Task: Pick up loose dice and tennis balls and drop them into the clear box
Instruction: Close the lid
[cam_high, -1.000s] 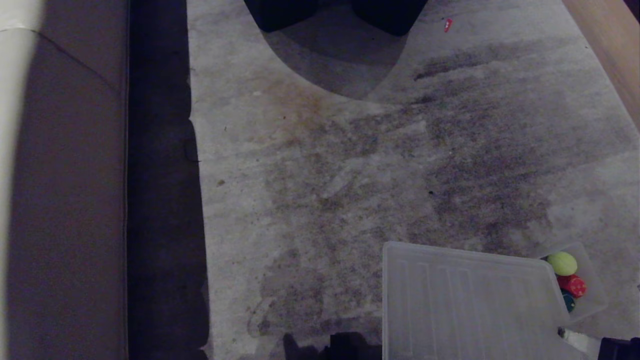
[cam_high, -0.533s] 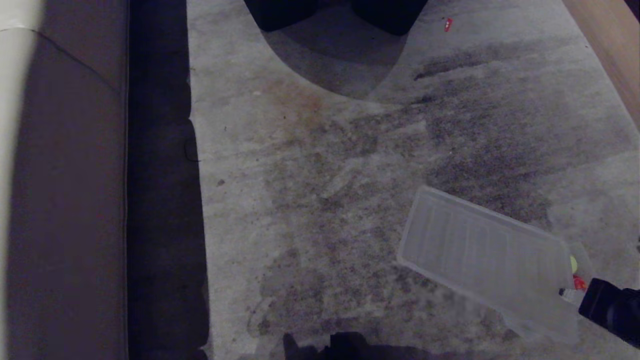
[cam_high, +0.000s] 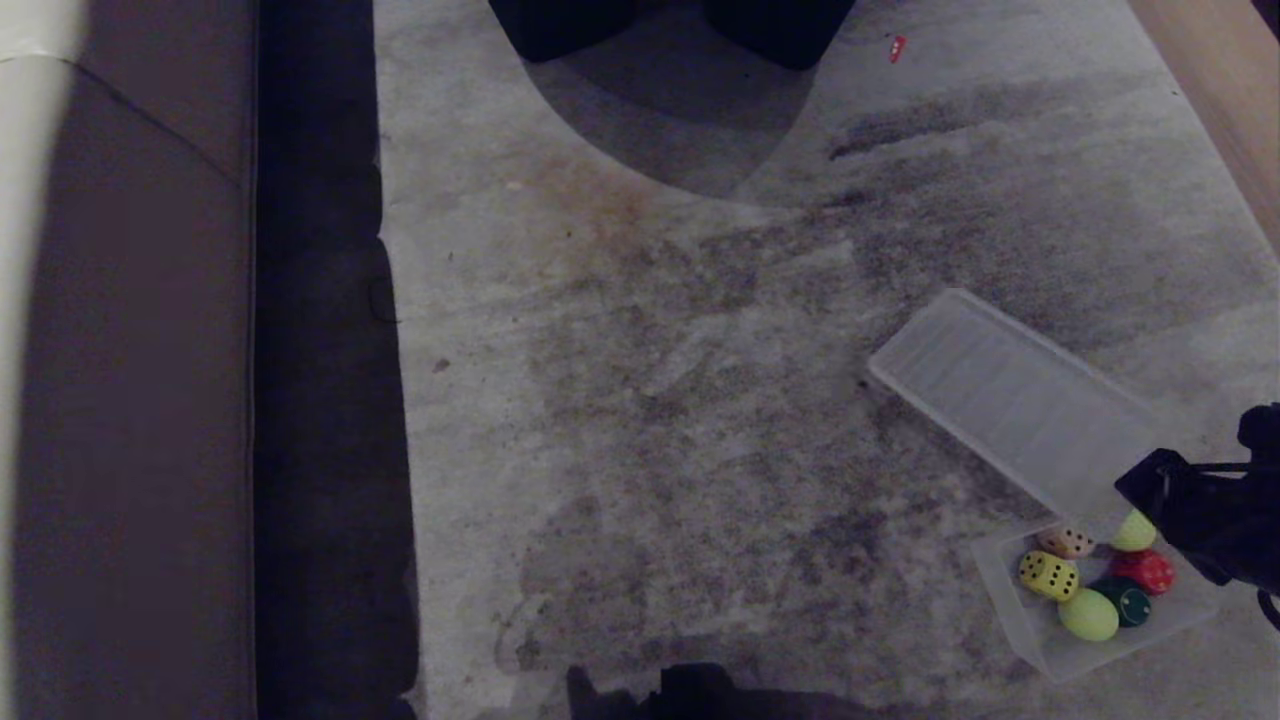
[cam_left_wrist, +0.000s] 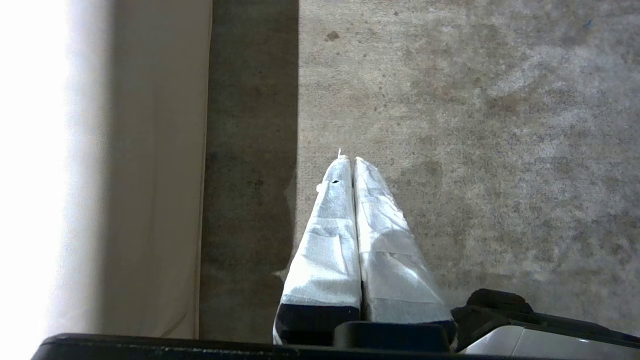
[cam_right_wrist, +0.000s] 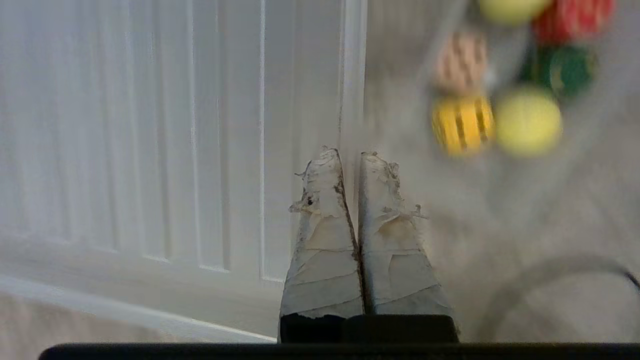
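A clear box (cam_high: 1050, 640) sits on stained grey carpet (cam_high: 650, 400) at the robot's right, holding dice (cam_high: 1047, 575) and tennis balls (cam_high: 1088, 614), so collecting looks nearly done. The right gripper (cam_right_wrist: 350, 155), fingers pinched on the box's lid (cam_high: 1000, 395), lifts it open; the left gripper (cam_left_wrist: 348, 160) hangs closed beside a sofa (cam_high: 130, 400)

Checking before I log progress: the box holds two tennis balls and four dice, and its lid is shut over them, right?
Not quite. The lid is swung up and open, shown in the head view. The box does hold two tennis balls and four dice.
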